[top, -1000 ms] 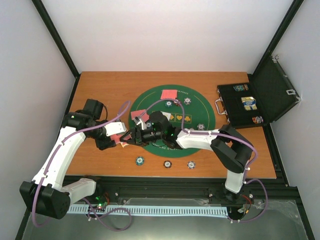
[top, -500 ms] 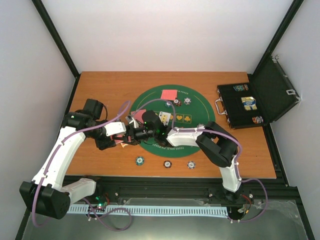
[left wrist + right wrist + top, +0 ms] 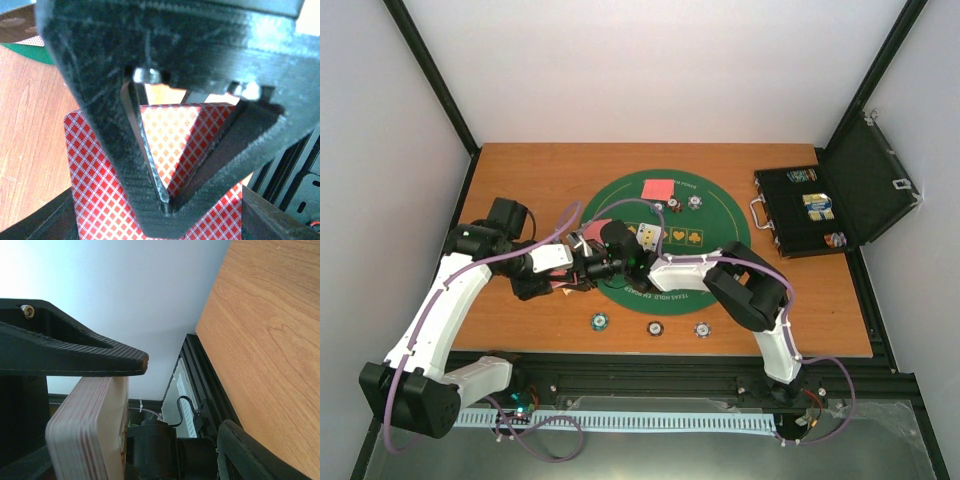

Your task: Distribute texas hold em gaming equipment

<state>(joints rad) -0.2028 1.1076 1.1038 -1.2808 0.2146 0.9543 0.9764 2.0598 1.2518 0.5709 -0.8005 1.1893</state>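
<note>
- In the left wrist view, the left claw (image 3: 165,200) is clamped on a deck of playing cards (image 3: 100,190). One of the right claw's dark fingers forms a V over the red-and-white diamond back
- From above, that claw sits left of centre in the frame, at the left edge of the green mat (image 3: 720,245). The deck is held just off the mat, over the wooden table (image 3: 520,170)
- The right arm reaches across the mat toward the left side of the frame, so the right claw (image 3: 588,265) sits just beside the left one
- In the right wrist view, the right claw's jaws stand apart. The upper finger lies along the top edge of the deck at lower left, and the other finger is well clear at lower right
- A single pink-backed card (image 3: 659,187) lies near the top edge of the mat
- A small cluster of poker chips (image 3: 673,208) sits just below that card
- A white card (image 3: 647,234) lies near the middle of the mat, close to the right arm's wrist
- Three more chips (image 3: 654,327) lie in a row on the bare wood below the mat, toward the bottom of the frame
- An open black case (image 3: 790,215) stands at the right of the frame, its lid tilted up
</note>
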